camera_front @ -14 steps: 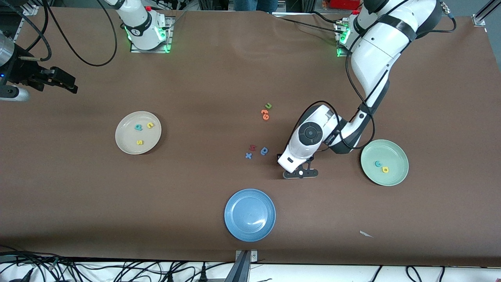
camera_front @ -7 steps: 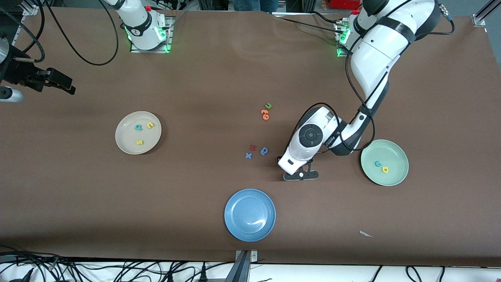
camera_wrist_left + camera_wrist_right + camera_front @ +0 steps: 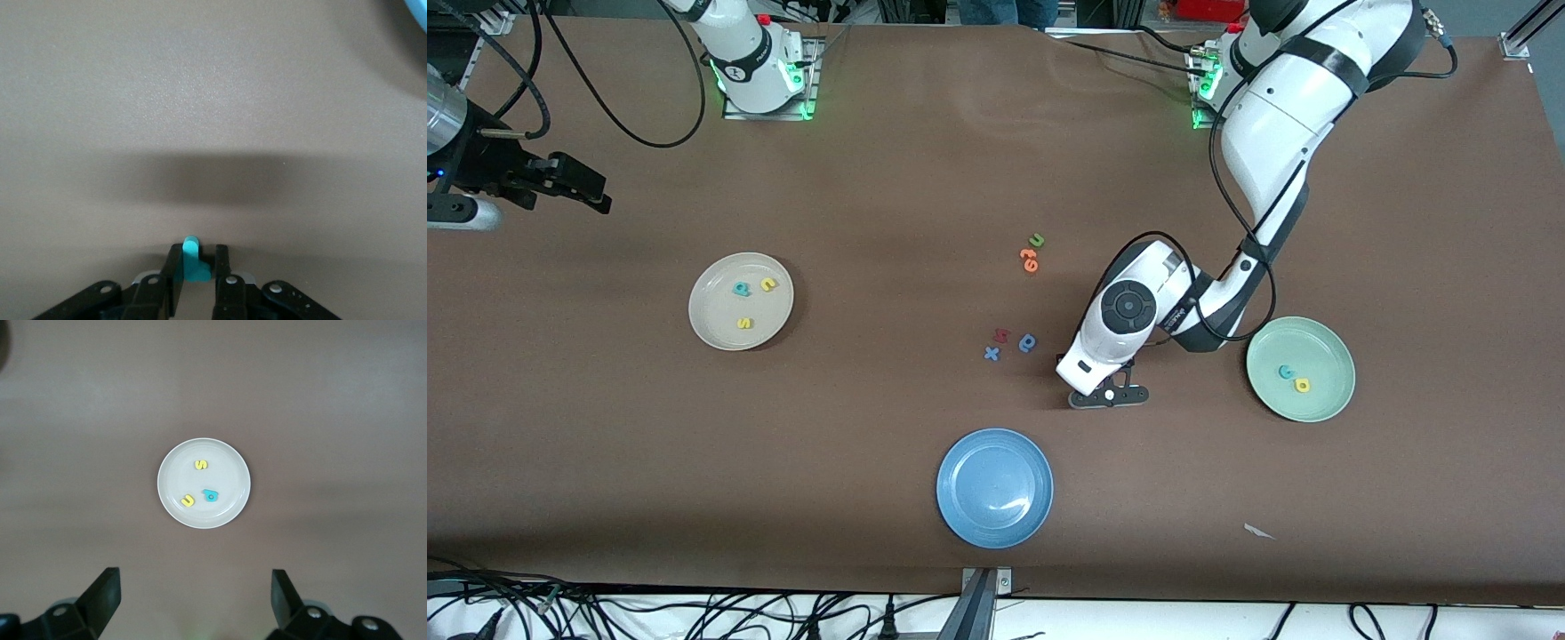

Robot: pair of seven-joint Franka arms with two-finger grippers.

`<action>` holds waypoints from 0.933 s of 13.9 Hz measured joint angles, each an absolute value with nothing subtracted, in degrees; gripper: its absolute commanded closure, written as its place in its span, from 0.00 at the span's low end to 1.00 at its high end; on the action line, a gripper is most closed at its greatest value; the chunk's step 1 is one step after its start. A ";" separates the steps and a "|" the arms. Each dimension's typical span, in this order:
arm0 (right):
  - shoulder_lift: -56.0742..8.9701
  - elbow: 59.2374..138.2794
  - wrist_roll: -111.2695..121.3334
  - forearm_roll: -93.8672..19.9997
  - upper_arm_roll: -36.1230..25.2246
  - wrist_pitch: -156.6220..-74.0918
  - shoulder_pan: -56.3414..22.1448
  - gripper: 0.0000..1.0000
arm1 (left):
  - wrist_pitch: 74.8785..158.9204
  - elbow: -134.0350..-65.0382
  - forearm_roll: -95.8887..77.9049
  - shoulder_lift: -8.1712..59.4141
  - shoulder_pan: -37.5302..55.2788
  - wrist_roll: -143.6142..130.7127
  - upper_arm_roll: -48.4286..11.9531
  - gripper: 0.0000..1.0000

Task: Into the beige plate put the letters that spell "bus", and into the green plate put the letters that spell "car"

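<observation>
Since the earlier frame, left gripper (image 3: 198, 280) has brought its jaws together on the teal "r" (image 3: 193, 263), a small bright foam piece, low on the brown surface (image 3: 871, 178) between blue plate (image 3: 994, 488) and green plate (image 3: 1325, 404). Right gripper (image 3: 193, 597) waits, jaws apart, over the beige plate (image 3: 230, 463).

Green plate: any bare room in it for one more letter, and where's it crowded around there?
The green plate is bare except near its middle, where a teal letter and a yellow letter lie. Bare cloth runs between it and the blue plate. It is crowded toward the loose letters, where the left gripper is shut on a teal piece.
</observation>
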State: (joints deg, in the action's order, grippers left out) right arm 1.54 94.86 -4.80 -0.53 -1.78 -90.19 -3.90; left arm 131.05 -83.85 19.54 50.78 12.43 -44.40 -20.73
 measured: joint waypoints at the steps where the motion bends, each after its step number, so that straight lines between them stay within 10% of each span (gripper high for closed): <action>1: 1.56 94.86 -4.80 -0.51 -1.50 -90.24 -3.90 0.00 | 130.87 -83.80 19.54 50.76 12.43 -44.41 -20.67 0.89; 13: 1.80 94.86 -4.80 0.13 -0.69 -90.49 -3.91 0.00 | 120.84 -81.33 19.58 48.50 7.15 -34.11 -19.84 0.99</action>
